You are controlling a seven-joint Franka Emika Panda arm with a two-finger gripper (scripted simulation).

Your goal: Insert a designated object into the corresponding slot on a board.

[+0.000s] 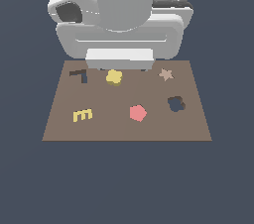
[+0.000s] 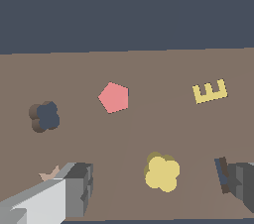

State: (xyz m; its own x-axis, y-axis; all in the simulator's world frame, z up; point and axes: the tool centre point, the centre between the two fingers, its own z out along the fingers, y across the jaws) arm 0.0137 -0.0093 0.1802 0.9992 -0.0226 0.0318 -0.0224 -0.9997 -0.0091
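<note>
The designated object, a flat yellow clover-shaped block (image 1: 114,77) (image 2: 161,172), lies on the brown board (image 1: 109,129) near its far edge. The slot, a dark clover-shaped cutout (image 1: 176,103) (image 2: 44,116), is on the exterior view's right side of the board and holds nothing. My gripper (image 2: 159,184) is open. In the wrist view its two grey fingers (image 2: 74,191) stand wide apart on either side of the yellow block without touching it. In the exterior view the white hand (image 1: 119,59) hangs just behind the block, and its fingertips are hidden.
Also on the board are a pink pentagon (image 1: 138,113) (image 2: 114,97), a yellow E-shaped piece (image 1: 82,115) (image 2: 210,91), a tan star (image 1: 165,74) partly behind one finger, and a dark L-shaped cutout (image 1: 79,75) beside the other finger.
</note>
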